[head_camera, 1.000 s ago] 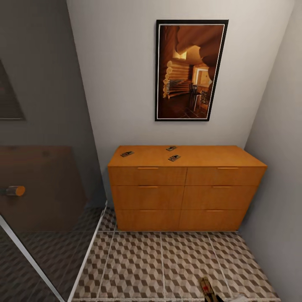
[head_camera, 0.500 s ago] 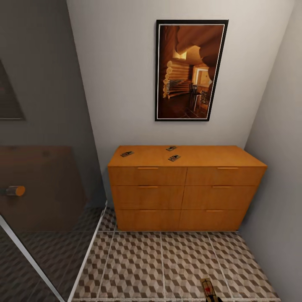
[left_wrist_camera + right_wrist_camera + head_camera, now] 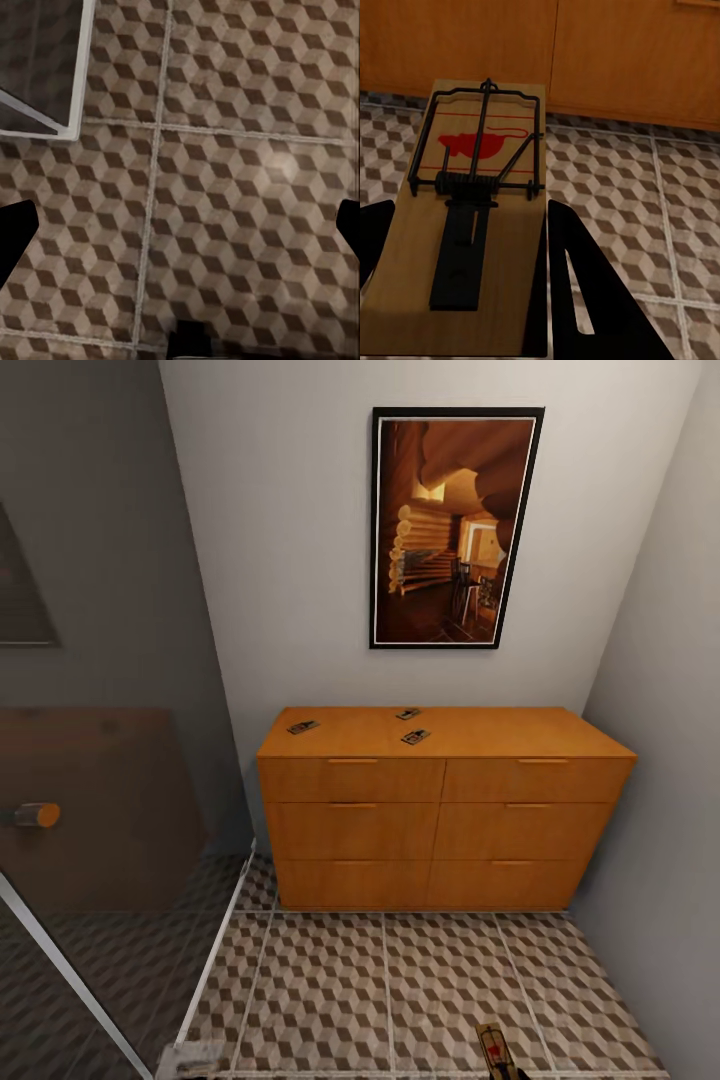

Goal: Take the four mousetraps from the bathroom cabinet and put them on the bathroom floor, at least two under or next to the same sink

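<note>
Between the right gripper (image 3: 465,247) fingers sits one mousetrap (image 3: 472,217), board lengthwise, clamped at its sides w/ wire and red mark up, probably so it goes down flat on the bathroom floor (image 3: 615,195) below. Left gripper (image 3: 184,225) hangs over bare tiles, fingers wide apart, holding nothing; presumably free for the next pick. Farther ahead of both, the cabinet (image 3: 440,830) carries three traps (image 3: 415,737) on top. Sink not in sight.
</note>
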Available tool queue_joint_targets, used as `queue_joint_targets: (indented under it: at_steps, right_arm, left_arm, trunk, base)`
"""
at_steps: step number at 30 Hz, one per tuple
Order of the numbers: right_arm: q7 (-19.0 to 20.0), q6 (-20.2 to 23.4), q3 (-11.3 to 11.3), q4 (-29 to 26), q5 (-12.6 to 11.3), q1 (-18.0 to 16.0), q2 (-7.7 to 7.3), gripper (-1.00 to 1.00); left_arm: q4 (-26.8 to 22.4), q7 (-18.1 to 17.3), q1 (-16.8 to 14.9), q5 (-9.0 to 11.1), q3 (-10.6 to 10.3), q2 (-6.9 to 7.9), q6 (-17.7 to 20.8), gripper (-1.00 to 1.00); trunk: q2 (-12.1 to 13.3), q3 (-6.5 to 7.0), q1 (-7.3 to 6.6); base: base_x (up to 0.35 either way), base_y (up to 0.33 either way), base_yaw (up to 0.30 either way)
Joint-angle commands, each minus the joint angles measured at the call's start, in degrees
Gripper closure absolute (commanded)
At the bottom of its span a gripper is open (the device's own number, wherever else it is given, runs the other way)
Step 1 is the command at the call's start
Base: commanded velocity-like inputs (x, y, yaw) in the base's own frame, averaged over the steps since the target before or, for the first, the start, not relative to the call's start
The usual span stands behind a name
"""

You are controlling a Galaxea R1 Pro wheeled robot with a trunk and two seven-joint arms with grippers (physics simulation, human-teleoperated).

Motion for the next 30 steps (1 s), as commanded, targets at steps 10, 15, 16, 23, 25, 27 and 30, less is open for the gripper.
queue_joint_targets:
  at_steps: [10, 15, 16, 23, 25, 27, 30]
  right_arm:
    - [0.37, 0.11, -0.51, -0.04, 0.18, -0.03, -0.02, 1.0]
    - [0.34, 0.11, -0.58, -0.05, 0.18, -0.03, -0.09, 1.0]
    - [0.34, 0.11, -0.59, -0.05, 0.18, -0.03, -0.1, 1.0]
    - [0.19, 1.03, -0.53, -0.12, 0.18, -0.03, 0.28, 1.0]
    - [0.0, 1.78, -0.57, -0.13, 0.22, -0.03, 0.26, 1.0]
    - [-0.11, 2.25, -0.59, -0.13, 0.22, -0.03, 0.26, 1.0]
    - [-0.17, 2.47, -0.54, -0.14, 0.25, -0.03, 0.3, 1.0]
  left_arm:
    - [-25.19, 0.0, -4.29, -0.13, -0.01, -0.02, 23.5, -1.0]
    - [-25.85, 0.05, -11.99, 0.03, -0.07, -0.34, 28.66, -1.0]
    - [-25.85, 0.06, -13.75, 0.06, -0.1, -0.72, 28.97, -1.0]
    - [-20.98, 0.33, -30.94, 0.14, -0.16, -2.17, 29.79, -1.0]
    - [-16.25, 0.38, -37.25, 0.13, -0.16, -2.12, 29.82, -1.0]
    - [-12.17, 0.49, -43.22, 0.07, -0.17, -2.07, 29.77, -1.0]
    - [-7.68, 0.76, -49.71, -0.02, -0.17, -2.04, 29.7, -1.0]
  trunk:
    - [-0.03, -0.05, 0.0]
    - [-0.03, -0.05, 0.0]
    - [-0.03, -0.05, 0.0]
    - [-0.03, -0.05, 0.0]
    - [-0.03, -0.05, 0.0]
    - [-0.03, -0.05, 0.0]
    - [-0.03, -0.05, 0.0]
  base:
    - [0.0, 0.0, 0.0]
    - [0.0, 0.0, 0.0]
    - [0.0, 0.0, 0.0]
    - [0.0, 0.0, 0.0]
    - [0.0, 0.0, 0.0]
    - [0.0, 0.0, 0.0]
    - [0.0, 0.0, 0.0]
